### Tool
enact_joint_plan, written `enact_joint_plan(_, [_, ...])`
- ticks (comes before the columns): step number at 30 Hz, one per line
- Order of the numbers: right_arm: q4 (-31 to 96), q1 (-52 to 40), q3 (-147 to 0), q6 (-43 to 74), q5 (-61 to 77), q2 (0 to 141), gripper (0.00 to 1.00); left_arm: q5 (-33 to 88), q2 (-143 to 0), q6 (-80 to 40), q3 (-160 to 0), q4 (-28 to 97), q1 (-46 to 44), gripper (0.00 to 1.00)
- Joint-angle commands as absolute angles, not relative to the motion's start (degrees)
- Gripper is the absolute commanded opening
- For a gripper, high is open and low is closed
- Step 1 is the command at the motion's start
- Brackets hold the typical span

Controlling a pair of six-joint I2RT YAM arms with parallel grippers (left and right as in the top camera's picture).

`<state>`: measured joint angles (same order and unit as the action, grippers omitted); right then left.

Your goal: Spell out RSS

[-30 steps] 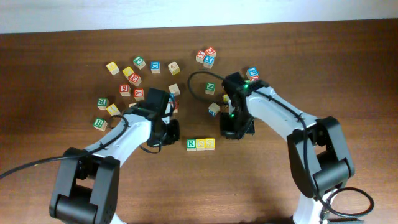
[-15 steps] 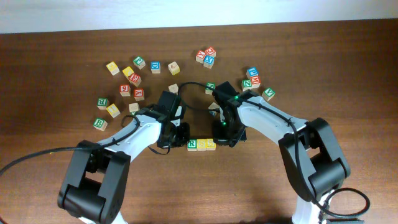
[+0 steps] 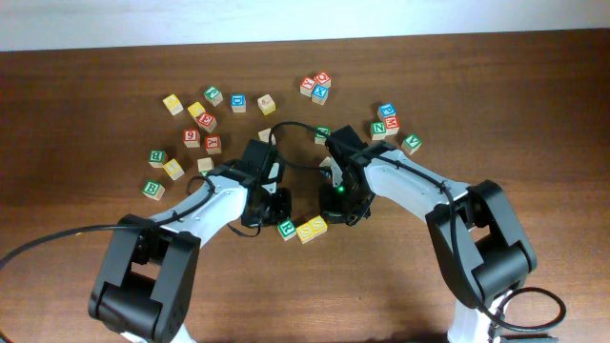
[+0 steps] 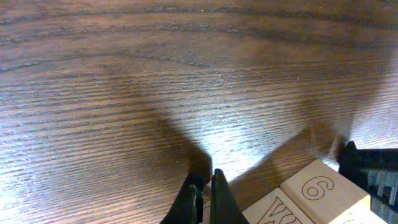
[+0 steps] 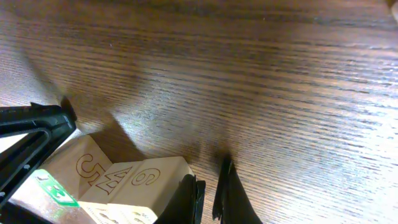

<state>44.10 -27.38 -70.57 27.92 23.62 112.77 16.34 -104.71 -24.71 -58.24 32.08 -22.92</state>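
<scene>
A: Where was our RSS row (image 3: 303, 230)?
B: Between our left end effector (image 3: 274, 208) and right end effector (image 3: 339, 205), both pinched shut. We nudged it, and it went crooked. We needed to straighten it.

Mid-frame, the R cube (image 3: 287, 230) lies left of two S cubes (image 3: 313, 228), between the left gripper (image 3: 276, 211) and right gripper (image 3: 335, 211).

Grained wooden table (image 3: 534, 114), soft sheen; pale wooden RSS cubes (image 3: 307, 231) (painted tops)
</scene>
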Motion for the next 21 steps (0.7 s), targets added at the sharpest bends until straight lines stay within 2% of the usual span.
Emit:
enact_joint_plan(1, [45.6, -27.8, -69.6, 27.9, 20.8, 113.7, 0.04, 13.4, -106.0, -25.2, -58.0, 33.1, -22.6, 0.00])
enact_joint_plan(9, [46.7, -27.8, -69.6, 27.9, 18.4, 113.7, 0.04, 10.9, -105.9, -23.5, -58.0, 38.3, -19.3, 0.00])
enact_joint_plan(15, [46.7, -27.8, -69.6, 27.9, 18.4, 113.7, 0.04, 17.2, -105.9, -21.7, -58.0, 38.7, -19.3, 0.00])
enact_joint_plan(21, [46.7, -27.8, -69.6, 27.9, 18.4, 113.7, 0.04, 17.9, -105.9, -18.9, -58.0, 39.0, -19.3, 0.00])
